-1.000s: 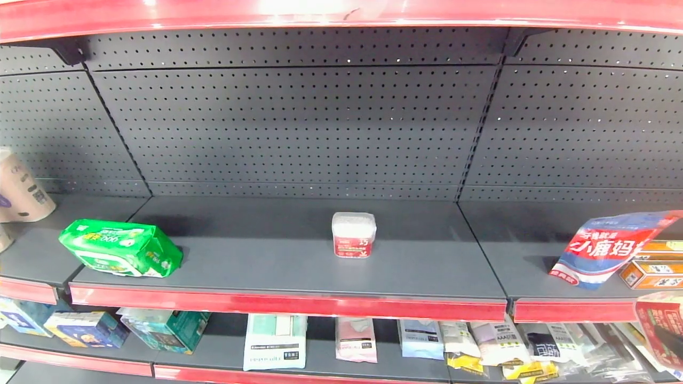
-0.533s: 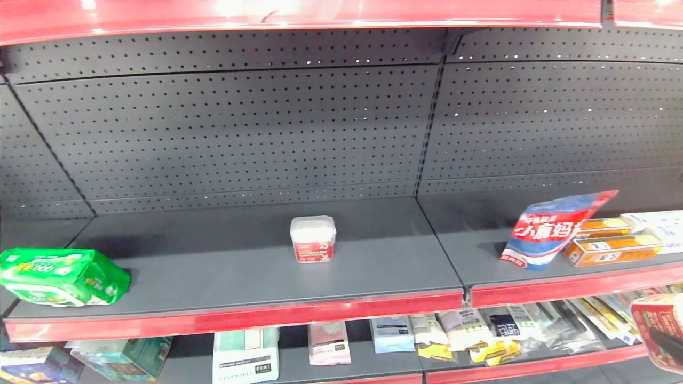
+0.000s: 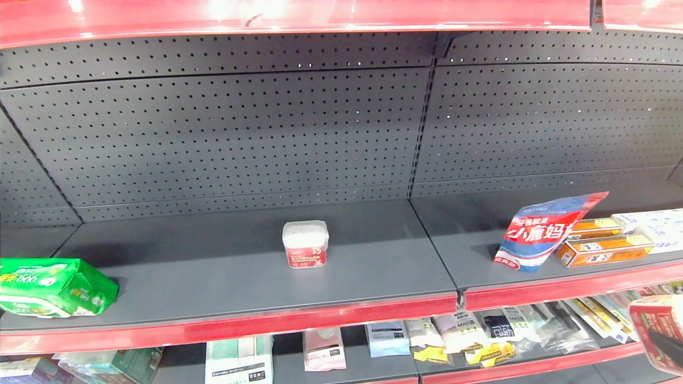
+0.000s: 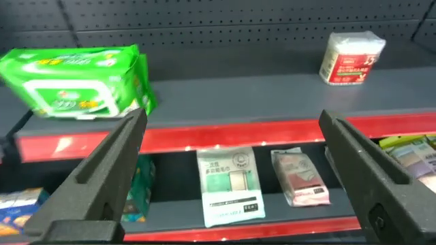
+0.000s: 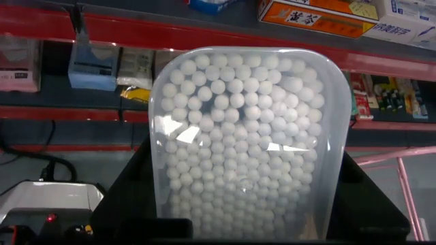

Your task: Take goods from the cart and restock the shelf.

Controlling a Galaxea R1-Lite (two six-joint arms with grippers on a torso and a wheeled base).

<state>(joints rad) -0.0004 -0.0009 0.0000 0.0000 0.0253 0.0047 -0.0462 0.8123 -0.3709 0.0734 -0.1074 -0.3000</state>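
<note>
A cotton swab box (image 5: 245,122) with a clear lid over white swab tips sits between the dark fingers of my right gripper (image 5: 245,218), which is shut on it. In the head view the same red and white box (image 3: 655,325) hangs low at the right, below the shelf's front edge. A matching swab box (image 3: 305,244) stands alone in the middle of the grey shelf board (image 3: 256,288). My left gripper (image 4: 231,170) is open and holds nothing, in front of the shelf's red edge, with the standing swab box (image 4: 351,58) beyond it.
A green wipes pack (image 3: 53,288) lies at the shelf's left end. On the adjoining board to the right, a blue and red bag (image 3: 544,232) leans against orange boxes (image 3: 603,250). The shelf below (image 3: 373,368) holds several packets. A red shelf edge (image 3: 299,13) runs overhead.
The whole head picture has shifted left, so the camera has turned right. The goods on the shelf keep their places. The held box stays at the lower right.
</note>
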